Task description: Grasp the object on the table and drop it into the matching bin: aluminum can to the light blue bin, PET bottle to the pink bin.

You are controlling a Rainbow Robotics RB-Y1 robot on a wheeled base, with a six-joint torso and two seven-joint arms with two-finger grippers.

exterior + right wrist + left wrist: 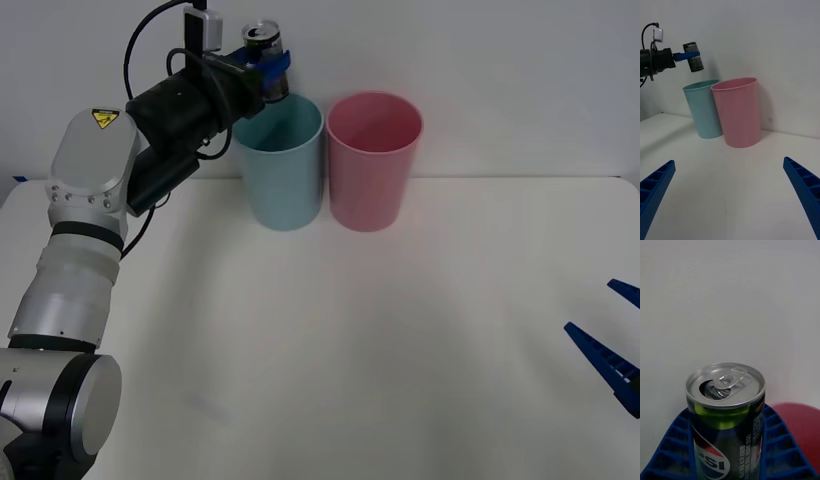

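My left gripper (pixel 268 72) clamps the upright aluminum can (pixel 264 42), its tab already open. Below the fingers stands the light blue bin (pixel 285 170); just beside it, the pink bin (pixel 373 160). My right gripper (pixel 730 195) idles wide apart over the table (pixel 330 340). Risk: released off-centre, the can may strike the rim and bounce out.

A lab test bench: bare white table (pixel 330 350) against blank wall (pixel 480 50).
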